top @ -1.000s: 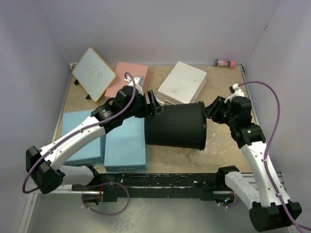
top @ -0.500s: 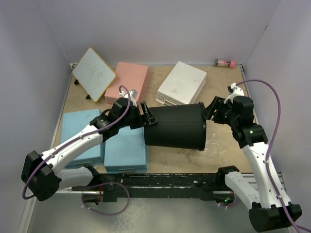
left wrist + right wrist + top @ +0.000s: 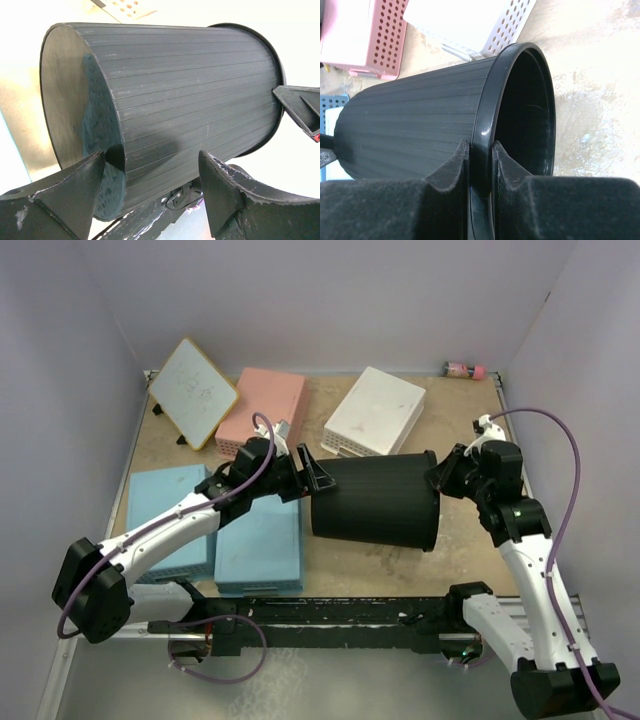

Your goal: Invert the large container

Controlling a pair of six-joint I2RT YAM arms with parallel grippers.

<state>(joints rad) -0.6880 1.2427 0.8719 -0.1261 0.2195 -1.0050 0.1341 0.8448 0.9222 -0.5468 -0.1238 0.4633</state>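
Lying on its side mid-worktop (image 3: 470,535), rim toward the right edge, the big round ribbed black plastic tub (image 3: 375,502) looks roughly halfway turned, the right tool (image 3: 437,479) clamped on its rim, the left tool (image 3: 318,476) spread apart at its base, the final tipping onto the rim left to do.

Far edge of the bench (image 3: 455,430), left to right: yellow-framed whiteboard (image 3: 193,392) propped at a tilt, pink perforated basket (image 3: 268,405), white perforated basket (image 3: 376,410), small pink bottle (image 3: 463,370) lying in the right corner. Near left: left blue basket (image 3: 160,525) just beside right blue basket (image 3: 262,548).
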